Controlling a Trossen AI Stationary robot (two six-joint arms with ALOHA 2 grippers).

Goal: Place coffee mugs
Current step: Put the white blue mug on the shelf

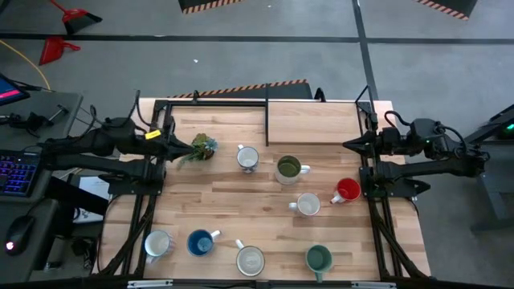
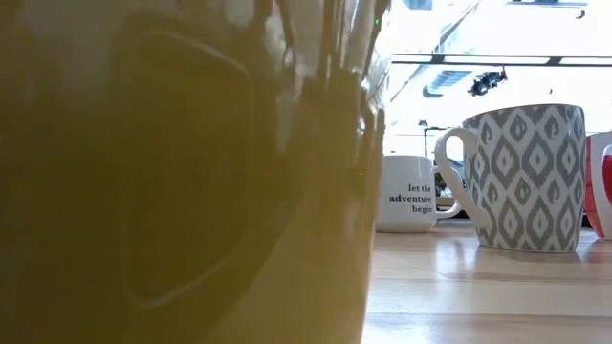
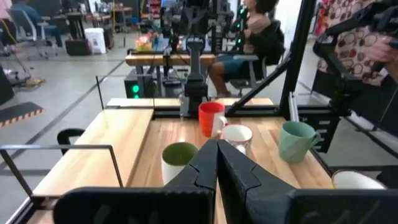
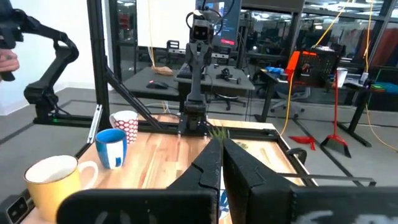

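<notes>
Several coffee mugs stand upright on their bases on the wooden table (image 1: 241, 209). A grey-patterned mug (image 1: 247, 157), an olive green one (image 1: 289, 168), a red one (image 1: 347, 191) and a white one (image 1: 307, 205) stand mid-table. A dotted white mug (image 1: 157, 244), a blue one (image 1: 201, 242), a cream one (image 1: 250, 259) and a teal one (image 1: 319, 258) line the near edge. My left gripper (image 1: 189, 146) is shut and holds nothing, level above the table's left edge, its tip by a plant sprig (image 1: 202, 149). My right gripper (image 1: 347, 145) is shut and holds nothing at the right edge.
A raised pale board (image 1: 313, 122) lies at the far right of the table. Black frame rails (image 1: 217, 103) run along the far edge. In the low view a blurred yellowish mug (image 2: 182, 172) fills the left. A seated person (image 3: 258, 37) shows beyond the table's right side.
</notes>
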